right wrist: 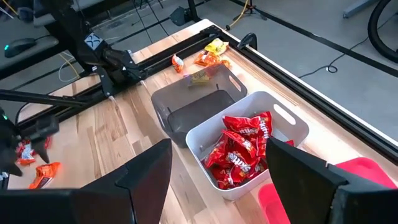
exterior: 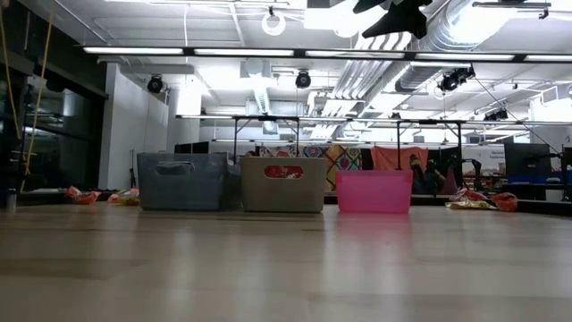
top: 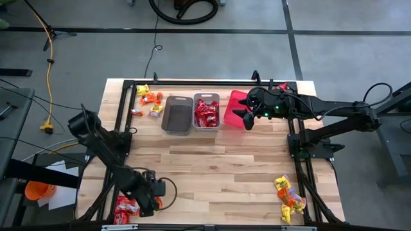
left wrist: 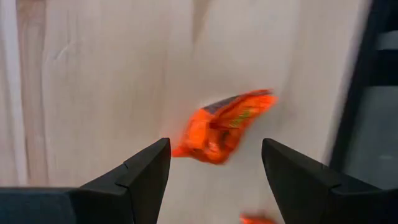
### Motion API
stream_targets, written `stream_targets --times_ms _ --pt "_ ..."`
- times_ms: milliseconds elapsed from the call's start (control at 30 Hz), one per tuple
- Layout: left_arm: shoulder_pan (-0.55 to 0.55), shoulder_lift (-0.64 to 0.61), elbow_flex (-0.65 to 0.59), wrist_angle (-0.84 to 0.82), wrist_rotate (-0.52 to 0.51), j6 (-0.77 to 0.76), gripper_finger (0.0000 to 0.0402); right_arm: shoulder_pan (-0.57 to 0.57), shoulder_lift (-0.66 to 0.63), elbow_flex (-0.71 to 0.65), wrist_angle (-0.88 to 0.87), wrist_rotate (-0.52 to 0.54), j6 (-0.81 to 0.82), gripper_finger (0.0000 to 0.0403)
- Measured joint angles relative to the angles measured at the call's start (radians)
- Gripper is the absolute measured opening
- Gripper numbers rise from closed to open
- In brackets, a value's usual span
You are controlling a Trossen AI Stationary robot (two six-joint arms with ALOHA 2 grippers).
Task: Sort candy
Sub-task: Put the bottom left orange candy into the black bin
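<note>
1. Candy (top: 149, 98) lies in several heaps: a yellow and orange cluster at the far left of the tabletop (top: 218, 160) beside the brown bin (top: 177, 114), a red pile at the near left corner, a yellow pile (top: 289, 197) at the near right, and red pieces already in the grey bin (top: 207, 111)
2. Left gripper (left wrist: 214, 163) hangs over the near left corner with its fingers spread, an orange candy (left wrist: 224, 124) lying between and just beyond the tips, nothing pinched
3. To take it cleanly, I judge the left gripper should come straight down with the wrapper centred, then close on the body rather than on a loose crinkled end, which could slip
4. Right gripper (right wrist: 217, 168) hovers spread and empty above the pink bin (top: 236, 108)
5. Only the left wrist view shows the orange piece framed by the fingers; the high view alone shows every pile; the right wrist view looks down into the grey bin, whereas the low view sees the bins only from the side
</note>
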Motion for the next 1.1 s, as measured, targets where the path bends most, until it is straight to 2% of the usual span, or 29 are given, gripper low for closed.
stream_targets --times_ms 233,333,467,600,633,700,867,967,1100 --pt "0.0 0.1 -0.001 0.008 0.01 0.009 0.0239 0.0 0.0 0.0 -0.008 0.0 0.019 0.0254" --pt "0.0 0.11 -0.001 0.027 0.006 0.009 0.0225 0.0 0.0 0.0 -0.014 0.0 0.019 0.0254" --pt "0.007 0.111 -0.001 0.035 0.009 0.009 0.0165 0.0 0.0 0.0 -0.017 0.0 0.019 0.0254" --pt "0.012 0.073 -0.002 0.032 0.027 0.002 0.0064 0.0 0.0 0.0 -0.018 0.0 0.019 0.0254" --pt "0.013 0.054 -0.002 0.027 0.028 0.001 0.0037 0.0 0.0 0.0 -0.02 0.0 0.019 0.0254" --pt "0.016 0.001 -0.002 0.013 0.036 0.003 0.0015 0.0 0.0 0.0 -0.023 0.0 0.019 0.0254" --pt "0.047 -0.204 -0.002 -0.077 0.039 0.037 0.0041 0.0 0.0 0.0 -0.03 0.0 0.019 0.0254" --pt "0.118 -0.349 -0.002 -0.114 -0.065 0.073 0.0041 0.0 0.0 0.0 -0.03 0.009 0.019 0.0254" --pt "0.283 -0.507 -0.001 -0.101 -0.307 0.189 0.0028 0.0 0.0 0.0 -0.029 0.025 0.019 0.0254"
